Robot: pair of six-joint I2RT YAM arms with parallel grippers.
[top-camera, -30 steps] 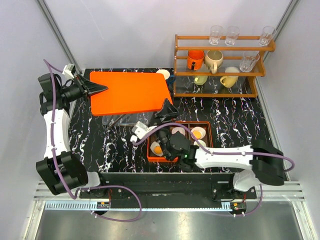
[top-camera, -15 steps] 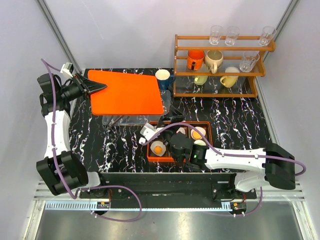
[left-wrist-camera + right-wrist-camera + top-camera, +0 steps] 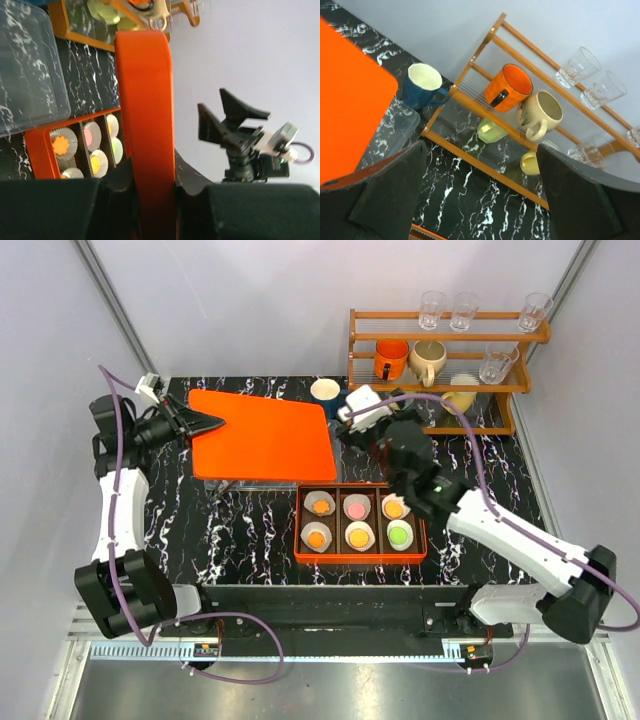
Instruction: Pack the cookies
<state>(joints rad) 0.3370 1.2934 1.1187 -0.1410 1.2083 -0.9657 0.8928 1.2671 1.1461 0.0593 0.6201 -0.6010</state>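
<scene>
Six cookies lie in white paper liners in an orange box (image 3: 300, 525): orange (image 3: 319, 506), pink (image 3: 357, 508) and orange (image 3: 395, 508) in the far row, two orange (image 3: 317, 537) and one green (image 3: 399, 534) in the near row. My left gripper (image 3: 213, 422) is shut on the left edge of a flat orange lid (image 3: 265, 435), held above the table left of and behind the box. In the left wrist view the lid (image 3: 145, 90) stands edge-on between the jaws (image 3: 150, 182). My right gripper (image 3: 352, 430) is open and empty, raised behind the box near the rack (image 3: 480, 145).
A wooden rack (image 3: 440, 390) with mugs and glasses stands at the back right. A blue mug (image 3: 326, 392) stands left of it, also in the right wrist view (image 3: 422, 85). A clear plastic container (image 3: 250, 480) lies under the lid.
My right arm has lifted off the box and swung back toward the rack, so all six cookies show. My left gripper has shifted the lid slightly right.
</scene>
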